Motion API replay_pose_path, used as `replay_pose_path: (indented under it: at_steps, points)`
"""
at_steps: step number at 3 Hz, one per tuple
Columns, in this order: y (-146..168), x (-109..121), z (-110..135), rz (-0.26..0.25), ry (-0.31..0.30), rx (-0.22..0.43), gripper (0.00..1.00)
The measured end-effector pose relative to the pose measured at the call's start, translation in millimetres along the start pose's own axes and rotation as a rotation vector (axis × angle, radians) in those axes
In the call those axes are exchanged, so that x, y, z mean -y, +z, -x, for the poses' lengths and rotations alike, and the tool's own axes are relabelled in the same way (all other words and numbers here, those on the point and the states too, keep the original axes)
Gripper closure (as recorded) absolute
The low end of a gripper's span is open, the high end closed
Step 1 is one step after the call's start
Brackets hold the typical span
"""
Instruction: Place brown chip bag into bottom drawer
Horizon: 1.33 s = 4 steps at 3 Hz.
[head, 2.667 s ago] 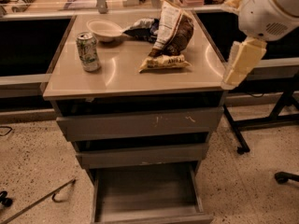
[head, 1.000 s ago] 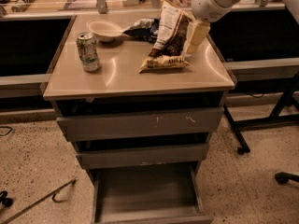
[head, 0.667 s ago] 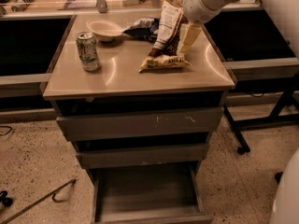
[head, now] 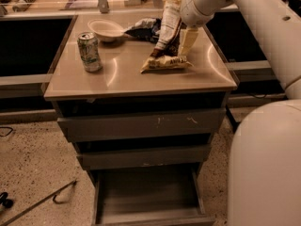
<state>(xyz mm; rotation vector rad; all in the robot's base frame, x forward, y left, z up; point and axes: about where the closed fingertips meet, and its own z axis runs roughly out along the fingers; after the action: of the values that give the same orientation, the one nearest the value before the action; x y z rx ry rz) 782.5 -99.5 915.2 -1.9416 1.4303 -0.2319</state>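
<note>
The brown chip bag (head: 166,37) stands tilted on the back right of the cabinet top (head: 117,76), its cream-yellow bottom edge lying flat toward the front. My gripper (head: 184,42) hangs from the white arm (head: 244,13) and is against the bag's right side, low over the top. The bottom drawer (head: 146,197) is pulled out at floor level, a shallow grey tray with nothing in it.
A green soda can (head: 89,51) stands front left on the top. A white bowl (head: 107,29) and a dark blue snack bag (head: 143,28) lie at the back. Two grey drawers (head: 141,125) above are closed. My white body (head: 265,166) fills the right side.
My arm has swung left from beyond the cabinet's right edge to the brown chip bag. The bag, can and bowl have not moved. The drawer stays open.
</note>
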Motion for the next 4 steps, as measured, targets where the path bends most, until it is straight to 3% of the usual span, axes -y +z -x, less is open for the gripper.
replay_pose_path:
  at_steps: [1, 2, 4]
  points:
    - [18.3, -6.2, -15.5, 0.049, 0.014, -0.026, 0.0]
    - [32.4, -13.4, -23.9, 0.087, 0.034, -0.028, 0.18]
    - [42.1, -15.4, -21.2, 0.119, 0.049, -0.01, 0.64]
